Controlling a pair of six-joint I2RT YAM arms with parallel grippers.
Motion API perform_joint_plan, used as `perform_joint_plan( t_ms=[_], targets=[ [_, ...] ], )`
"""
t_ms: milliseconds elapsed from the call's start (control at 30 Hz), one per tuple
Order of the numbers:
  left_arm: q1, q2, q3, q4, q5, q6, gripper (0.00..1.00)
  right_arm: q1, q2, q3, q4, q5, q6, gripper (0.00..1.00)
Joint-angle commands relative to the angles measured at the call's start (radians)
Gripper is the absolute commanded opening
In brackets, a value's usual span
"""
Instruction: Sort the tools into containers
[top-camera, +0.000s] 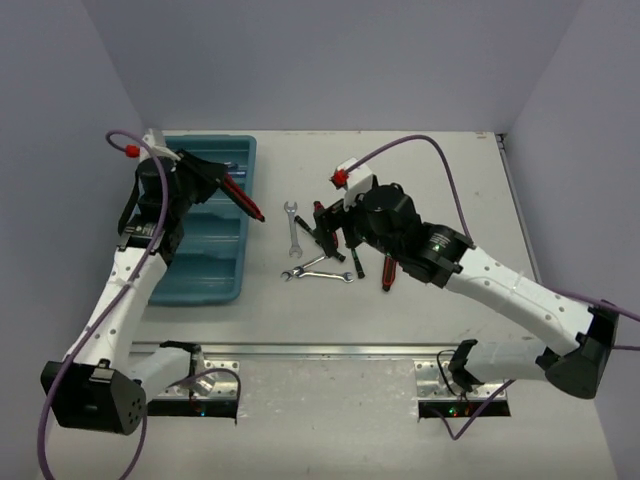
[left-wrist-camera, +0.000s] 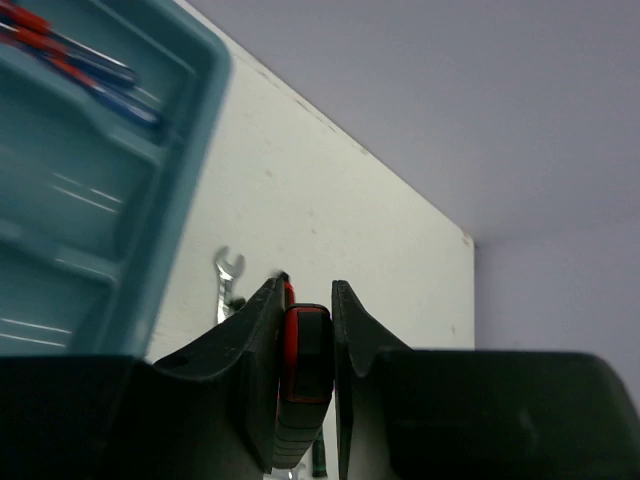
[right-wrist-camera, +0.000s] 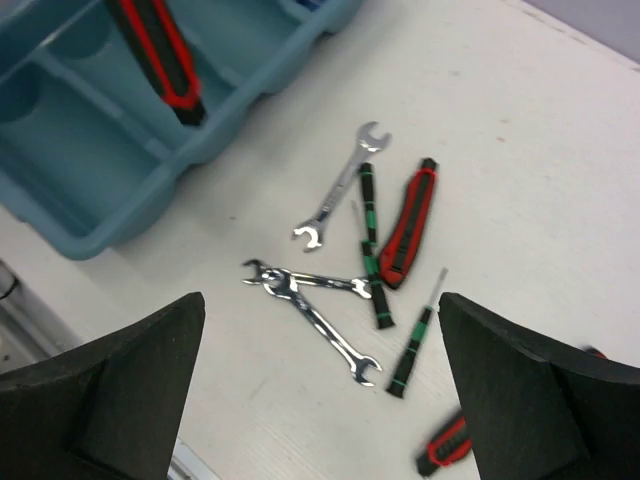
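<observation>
Over the tray's (top-camera: 215, 285) right edge, the left gripper (left-wrist-camera: 305, 290) is clamped on a red-black tool (left-wrist-camera: 303, 375). Right of the tray, the right gripper (right-wrist-camera: 320, 300) hangs, fingers wide apart, above wrenches (right-wrist-camera: 335, 190) and screwdrivers (right-wrist-camera: 370, 245) lying mid-table.

The tray (top-camera: 205, 270) is smooth teal plastic with a soft sheen. The wrenches (right-wrist-camera: 340, 185) are bright polished metal. The red-black tool (left-wrist-camera: 303, 370) has a ribbed, matt plastic grip. The desk (right-wrist-camera: 520, 150) is matt white and faintly grained. The fingers (right-wrist-camera: 120, 390) of the right end effector (right-wrist-camera: 318, 340) look matt black.
</observation>
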Motion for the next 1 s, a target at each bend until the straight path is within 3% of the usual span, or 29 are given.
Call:
perform_joint_plan(
  t_ms=[0,167,267,467,533,567,633,767,833,967],
  targets=[
    [0.184,0.068,0.068,-0.004,-0.138,-0.054,0.00,-0.010,-0.153,-0.056,-0.092,0.264,0.031,0.99],
    [0.353,0.213,0.120,0.051,-0.153,-0.135,0.00,-0.024,-0.278,-0.147,-0.100,0.340,0.048,0.99],
    [0.378,0.292,0.106,0.148,-0.203,-0.170,0.00,-0.050,-0.309,-0.196,-0.109,0.348,0.066,0.99],
    [0.403,0.478,0.107,0.365,-0.235,-0.216,0.00,-0.199,-0.254,-0.210,-0.209,0.115,0.124,0.99],
    [0.414,0.553,0.144,0.391,-0.193,-0.225,0.01,-0.213,-0.231,-0.227,-0.211,0.111,0.120,0.99],
    [0.414,0.581,0.165,0.373,-0.188,-0.233,0.08,-0.218,-0.220,-0.231,-0.210,0.112,0.119,0.99],
    [0.415,0.614,0.186,0.362,-0.178,-0.239,0.48,-0.231,-0.201,-0.234,-0.209,0.111,0.118,0.99],
    [0.415,0.616,0.171,0.347,-0.182,-0.270,0.77,-0.340,-0.081,-0.210,-0.177,-0.056,0.129,0.99],
    [0.415,0.562,0.173,0.328,-0.192,-0.264,1.00,-0.376,-0.008,-0.174,-0.154,-0.121,0.132,0.98],
    [0.415,0.417,0.213,0.252,-0.149,-0.202,1.00,-0.392,0.259,-0.051,-0.138,-0.181,0.106,0.83]
  ],
)
